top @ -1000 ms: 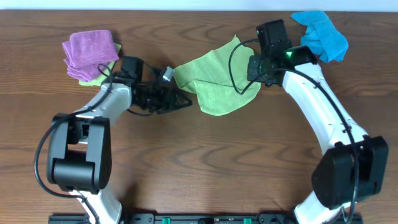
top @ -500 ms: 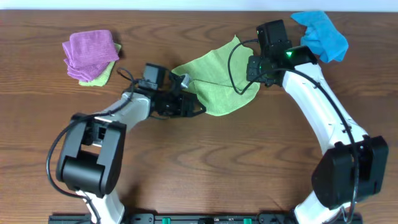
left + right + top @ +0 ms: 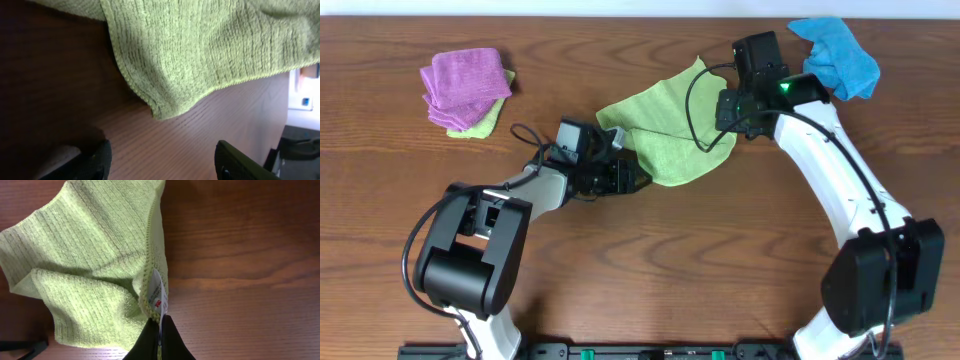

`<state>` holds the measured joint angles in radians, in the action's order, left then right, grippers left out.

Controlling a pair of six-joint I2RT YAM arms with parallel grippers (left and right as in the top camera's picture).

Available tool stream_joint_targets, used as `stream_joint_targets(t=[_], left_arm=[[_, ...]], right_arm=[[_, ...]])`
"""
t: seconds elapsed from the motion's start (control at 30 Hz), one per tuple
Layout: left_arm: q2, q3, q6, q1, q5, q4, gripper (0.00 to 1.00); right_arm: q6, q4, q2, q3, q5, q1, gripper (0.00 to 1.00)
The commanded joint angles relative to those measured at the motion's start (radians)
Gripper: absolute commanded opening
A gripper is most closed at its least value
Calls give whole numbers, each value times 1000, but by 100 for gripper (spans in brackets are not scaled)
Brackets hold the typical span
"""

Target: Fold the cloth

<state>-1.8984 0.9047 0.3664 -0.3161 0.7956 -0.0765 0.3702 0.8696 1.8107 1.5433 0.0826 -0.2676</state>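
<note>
The cloth (image 3: 665, 135) is laid rumpled at the far middle of the counter (image 3: 650, 270), its right edge clamped by the right claw (image 3: 159, 330), while the left claw (image 3: 162, 160) is held apart beside its near-left corner.

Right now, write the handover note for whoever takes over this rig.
Left gripper: open, low over the table. The near corner of the cloth is just ahead of it, not gripped.
Right gripper: shut on the cloth's edge, by its white label.
Cloth: rumpled at the table's far middle, one flap lying over itself.
Done: one edge gripped.
Left: grip the free corner, spread the cloth, fold it neatly.
</note>
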Motion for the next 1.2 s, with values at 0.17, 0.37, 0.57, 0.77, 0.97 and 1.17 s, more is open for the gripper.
stream_joint_targets(t=[0.17,0.37,0.57,0.77,0.97,1.17], left_arm=[[-29,-28,116,-15,-47,-82,68],[-143,-28,244,-64,-27,-240,66],[-169,-27,277,-71,-19,-330,61],[-178,-27,276,-72,-33,-330,54],[-228,-27,277,-74,-36,-337,57],[-237,-27,266,-78,-47,-360,40]], right_arm=[[3,-3,-27,-3,-9,0,1],[3,-2,-31,-3,-13,0,1],[3,-3,-38,-3,-12,0,1],[3,-3,-38,-3,-13,0,1],[3,-3,-38,-3,-26,-1,1],[3,-2,-38,-2,-31,-2,1]])
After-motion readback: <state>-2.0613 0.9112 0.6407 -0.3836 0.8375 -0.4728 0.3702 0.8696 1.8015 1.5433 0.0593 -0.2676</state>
